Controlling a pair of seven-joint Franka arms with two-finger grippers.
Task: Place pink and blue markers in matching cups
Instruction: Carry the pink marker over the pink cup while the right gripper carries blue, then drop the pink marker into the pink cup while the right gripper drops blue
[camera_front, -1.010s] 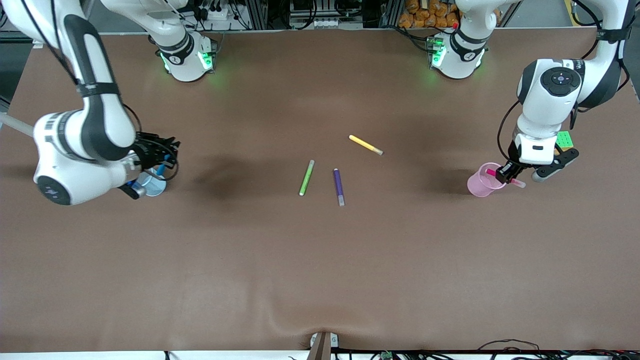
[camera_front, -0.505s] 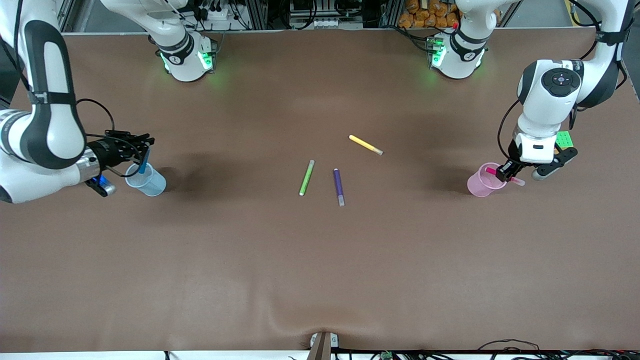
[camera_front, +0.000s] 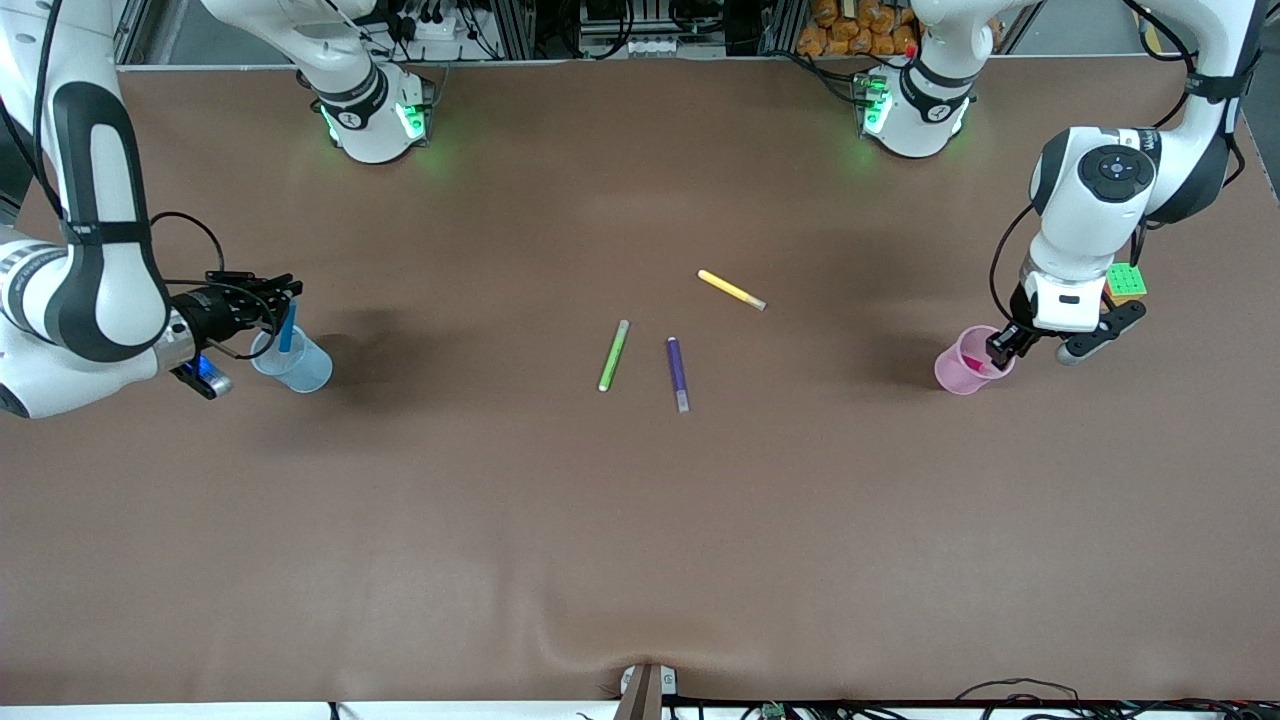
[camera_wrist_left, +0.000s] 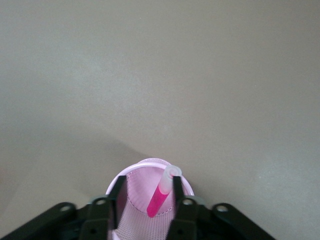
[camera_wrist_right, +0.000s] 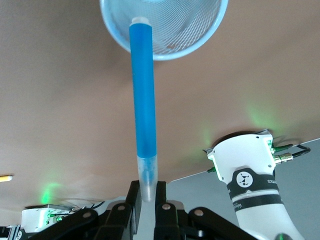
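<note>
The pale pink cup (camera_front: 958, 375) stands toward the left arm's end of the table. My left gripper (camera_front: 1003, 345) hangs just over its rim, open, both fingers over the cup's mouth. The pink marker (camera_wrist_left: 161, 197) stands tilted inside, its pale cap leaning on one finger (camera_wrist_left: 178, 186). At the right arm's end stands the pale blue cup (camera_front: 300, 368). My right gripper (camera_front: 278, 297) is shut on the pale cap of the blue marker (camera_front: 287, 330). In the right wrist view the marker (camera_wrist_right: 142, 100) reaches from the gripper (camera_wrist_right: 146, 189) into the cup's mouth (camera_wrist_right: 200, 40).
Three other pens lie mid-table: a yellow one (camera_front: 732, 290), farthest from the front camera, a lime-green one (camera_front: 613, 355) and a dark purple one (camera_front: 678, 373). Both arm bases with green lights stand along the table's edge farthest from the camera.
My left gripper has opened and the pink marker has dropped into the pink cup. My right arm swung back toward its own end of the table, bringing the blue marker's tip into the blue cup.
</note>
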